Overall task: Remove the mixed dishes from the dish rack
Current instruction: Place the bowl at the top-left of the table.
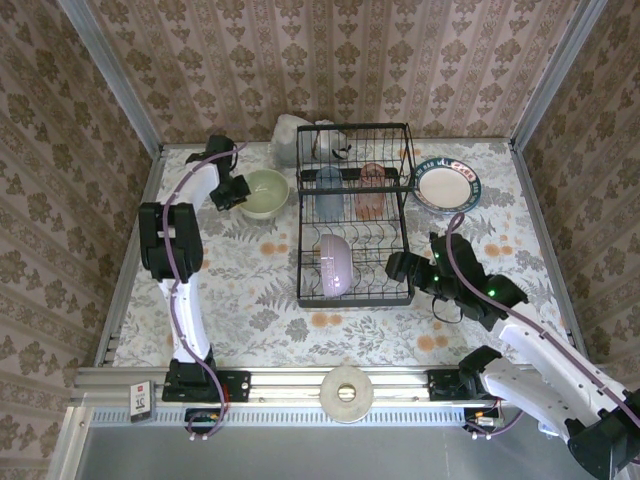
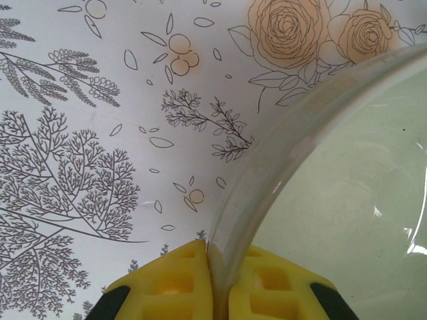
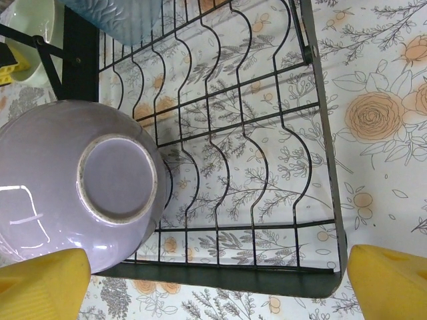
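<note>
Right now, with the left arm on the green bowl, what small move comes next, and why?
Probably lower the left gripper slightly and open it: it pinches the rim of the pale green bowl, and the bowl is already clear of the dish rack, over the table on its left. Contact with the table is unclear.

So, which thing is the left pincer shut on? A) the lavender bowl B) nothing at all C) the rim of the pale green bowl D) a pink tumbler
C: in the left wrist view, the left pincer is pinched on the rim of the pale green bowl.
</note>
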